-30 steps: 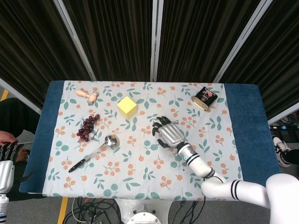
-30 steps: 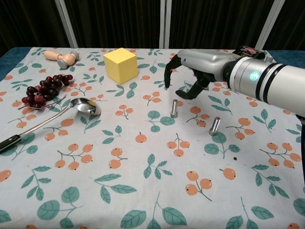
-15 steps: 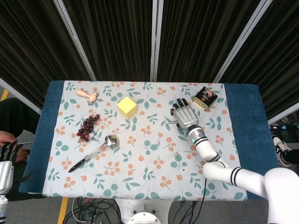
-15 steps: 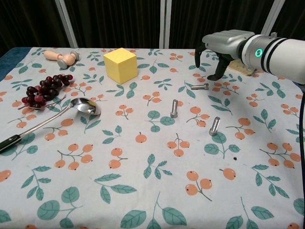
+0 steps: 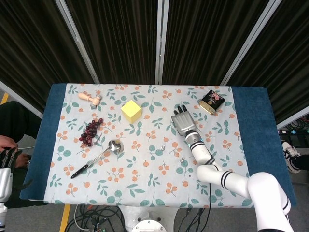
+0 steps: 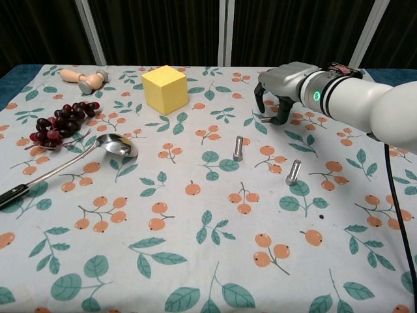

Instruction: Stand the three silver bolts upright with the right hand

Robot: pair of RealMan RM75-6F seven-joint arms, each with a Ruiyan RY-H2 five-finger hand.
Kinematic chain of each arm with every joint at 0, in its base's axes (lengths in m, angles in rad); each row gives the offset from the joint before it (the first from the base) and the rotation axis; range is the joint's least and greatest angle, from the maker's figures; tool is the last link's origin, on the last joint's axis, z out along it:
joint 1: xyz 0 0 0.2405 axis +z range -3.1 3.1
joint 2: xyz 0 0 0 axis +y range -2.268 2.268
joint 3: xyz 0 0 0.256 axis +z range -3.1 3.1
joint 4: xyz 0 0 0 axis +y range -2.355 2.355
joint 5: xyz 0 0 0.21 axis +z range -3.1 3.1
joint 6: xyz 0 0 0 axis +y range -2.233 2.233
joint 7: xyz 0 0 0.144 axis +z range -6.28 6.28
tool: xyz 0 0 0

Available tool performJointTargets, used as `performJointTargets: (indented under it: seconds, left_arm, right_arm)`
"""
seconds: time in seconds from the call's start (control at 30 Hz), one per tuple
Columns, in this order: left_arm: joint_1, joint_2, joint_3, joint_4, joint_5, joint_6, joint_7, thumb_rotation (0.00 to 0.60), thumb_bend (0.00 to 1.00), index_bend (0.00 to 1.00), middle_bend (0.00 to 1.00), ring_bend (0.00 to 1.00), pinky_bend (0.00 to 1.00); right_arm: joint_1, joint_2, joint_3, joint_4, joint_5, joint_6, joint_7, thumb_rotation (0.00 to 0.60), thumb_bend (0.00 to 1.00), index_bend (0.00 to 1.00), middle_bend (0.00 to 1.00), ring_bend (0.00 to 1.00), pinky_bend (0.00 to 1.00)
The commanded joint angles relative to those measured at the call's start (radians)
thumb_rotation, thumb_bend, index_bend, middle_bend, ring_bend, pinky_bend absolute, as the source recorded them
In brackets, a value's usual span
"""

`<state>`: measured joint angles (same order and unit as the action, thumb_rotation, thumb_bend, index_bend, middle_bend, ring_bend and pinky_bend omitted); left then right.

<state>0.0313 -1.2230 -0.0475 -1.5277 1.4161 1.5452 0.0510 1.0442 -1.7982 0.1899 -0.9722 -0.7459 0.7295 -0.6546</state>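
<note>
Two silver bolts stand upright on the floral cloth, one [image 6: 238,148] [image 5: 163,146] near the middle and one [image 6: 293,171] [image 5: 183,158] to its right and nearer me. The third bolt [image 6: 269,118] lies flat further back, mostly hidden. My right hand [image 6: 277,91] [image 5: 182,123] hovers palm-down right over it, its fingers [image 6: 262,103] curled down on either side. I cannot tell whether they touch it. My left hand [image 5: 5,166] hangs off the table's left edge, holding nothing.
A yellow cube [image 6: 165,89] sits left of the right hand. Further left are dark grapes [image 6: 62,120], a metal ladle [image 6: 117,145] and a wooden piece [image 6: 85,78]. A small dark box [image 5: 212,101] stands behind the hand, to its right.
My right hand swung from above the standing bolts to the back right, then came left and lower onto the lying bolt. The two upright bolts have not moved.
</note>
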Motion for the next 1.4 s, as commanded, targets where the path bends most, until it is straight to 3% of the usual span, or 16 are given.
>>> performJointTargets:
  seconds: [0.03, 0.43, 0.67, 0.97, 1.2, 1.4]
  left_arm:
    - [0.001, -0.001, 0.000, 0.002, -0.001, 0.000, -0.002, 0.600, 0.01, 0.15, 0.07, 0.00, 0.00]
    - [0.006, -0.006, 0.001, 0.015, -0.005, -0.002, -0.014, 0.600, 0.01, 0.15, 0.07, 0.00, 0.00]
    - [0.006, -0.010, 0.001, 0.022, -0.005, -0.004, -0.021, 0.600, 0.01, 0.15, 0.07, 0.00, 0.00]
    - [0.007, -0.011, 0.002, 0.024, 0.000, -0.002, -0.020, 0.600, 0.01, 0.15, 0.07, 0.00, 0.00]
    - [0.003, -0.011, 0.000, 0.022, 0.004, -0.004, -0.016, 0.600, 0.01, 0.15, 0.07, 0.00, 0.00]
    - [0.002, -0.010, 0.000, 0.018, 0.003, -0.007, -0.010, 0.600, 0.01, 0.15, 0.07, 0.00, 0.00]
  right_arm:
    - [0.006, -0.020, 0.002, 0.026, -0.006, -0.003, 0.005, 0.600, 0.26, 0.45, 0.19, 0.00, 0.00]
    - [0.013, -0.074, 0.014, 0.109, -0.015, -0.029, 0.022, 0.600, 0.27, 0.49, 0.20, 0.00, 0.00]
    - [0.004, -0.081, 0.023, 0.117, -0.030, -0.019, 0.036, 0.600, 0.34, 0.55, 0.23, 0.00, 0.00]
    - [-0.046, -0.015, 0.046, -0.002, -0.053, -0.002, 0.121, 0.600, 0.37, 0.55, 0.23, 0.00, 0.00]
    - [-0.097, 0.072, 0.085, -0.115, -0.051, -0.018, 0.253, 0.600, 0.37, 0.56, 0.23, 0.00, 0.00]
    - [-0.132, 0.115, 0.106, -0.146, -0.066, -0.047, 0.374, 0.600, 0.37, 0.56, 0.22, 0.00, 0.00]
